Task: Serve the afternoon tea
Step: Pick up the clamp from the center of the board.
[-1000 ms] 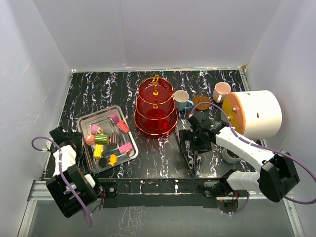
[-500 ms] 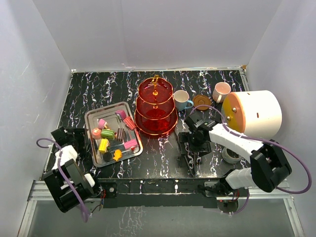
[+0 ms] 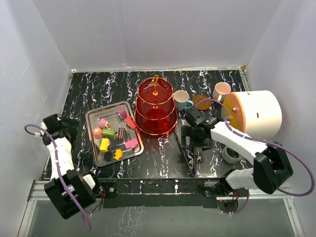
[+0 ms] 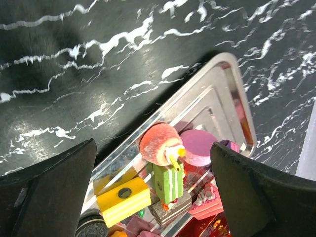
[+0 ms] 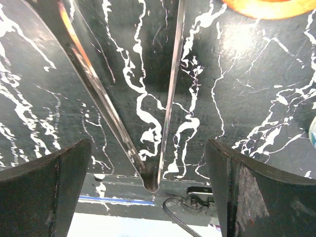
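The translucent red three-tier stand (image 3: 156,109) with its gold rod stands mid-table. Beside it on the right are the blue cup (image 3: 181,99), a brown saucer (image 3: 201,102) and the pink cup (image 3: 220,91). The block sweets (image 3: 113,137) lie on the silver tray (image 3: 94,118). In the left wrist view a pink round sweet (image 4: 157,140), a green striped one (image 4: 168,181) and a yellow block (image 4: 123,197) show. My left gripper (image 3: 69,129) (image 4: 152,144) is open, just left of the tray, holding nothing. My right gripper (image 3: 191,148) (image 5: 148,143) hangs open over metal tongs (image 5: 168,98).
The big white cylinder with an orange face (image 3: 254,113) lies at the right, close behind the right arm. The tongs (image 3: 183,153) lie on the black marbled table near its front edge. A pale round thing (image 3: 230,155) sits by the right arm's elbow. White walls close three sides.
The tray has slid right, towards the stand. My left gripper has opened and pulled back left, off the tray. The right arm has shifted slightly above the tongs.
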Action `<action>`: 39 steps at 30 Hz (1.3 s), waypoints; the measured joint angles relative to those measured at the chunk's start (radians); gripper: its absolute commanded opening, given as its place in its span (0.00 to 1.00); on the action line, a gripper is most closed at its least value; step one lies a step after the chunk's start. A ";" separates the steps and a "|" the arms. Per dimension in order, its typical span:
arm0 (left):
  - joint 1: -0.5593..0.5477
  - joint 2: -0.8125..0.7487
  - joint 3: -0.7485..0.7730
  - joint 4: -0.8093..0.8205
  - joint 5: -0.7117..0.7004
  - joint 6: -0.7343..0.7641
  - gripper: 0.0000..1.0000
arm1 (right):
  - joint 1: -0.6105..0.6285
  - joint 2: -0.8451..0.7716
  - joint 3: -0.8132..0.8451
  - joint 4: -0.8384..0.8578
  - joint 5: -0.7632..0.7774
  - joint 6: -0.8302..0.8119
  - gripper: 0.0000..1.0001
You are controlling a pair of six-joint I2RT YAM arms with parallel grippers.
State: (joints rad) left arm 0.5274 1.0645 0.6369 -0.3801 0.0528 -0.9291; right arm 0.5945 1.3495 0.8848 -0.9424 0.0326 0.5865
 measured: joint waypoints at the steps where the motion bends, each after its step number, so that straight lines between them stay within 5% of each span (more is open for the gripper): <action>1: 0.000 -0.010 0.026 -0.021 -0.012 0.018 0.99 | 0.000 -0.016 0.004 0.001 0.009 0.015 0.98; 6: 0.000 -0.055 0.156 -0.109 0.003 0.175 0.99 | -0.005 -0.102 0.005 0.010 0.007 0.048 0.98; 16: -0.061 -0.154 0.252 -0.261 0.169 0.449 0.99 | 0.016 0.105 0.007 -0.016 -0.090 0.042 0.97; 25: -0.111 -0.239 0.239 -0.332 0.183 0.502 0.99 | 0.130 0.202 0.009 -0.022 -0.035 0.019 0.97; 39: -0.133 -0.298 0.135 -0.245 0.270 0.498 0.99 | 0.144 0.213 -0.011 0.119 0.019 -0.006 0.77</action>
State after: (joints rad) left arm 0.3943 0.7670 0.7719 -0.6254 0.3225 -0.4309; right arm 0.7387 1.5623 0.8742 -0.8238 0.0513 0.5800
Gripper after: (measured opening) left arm 0.985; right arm 0.814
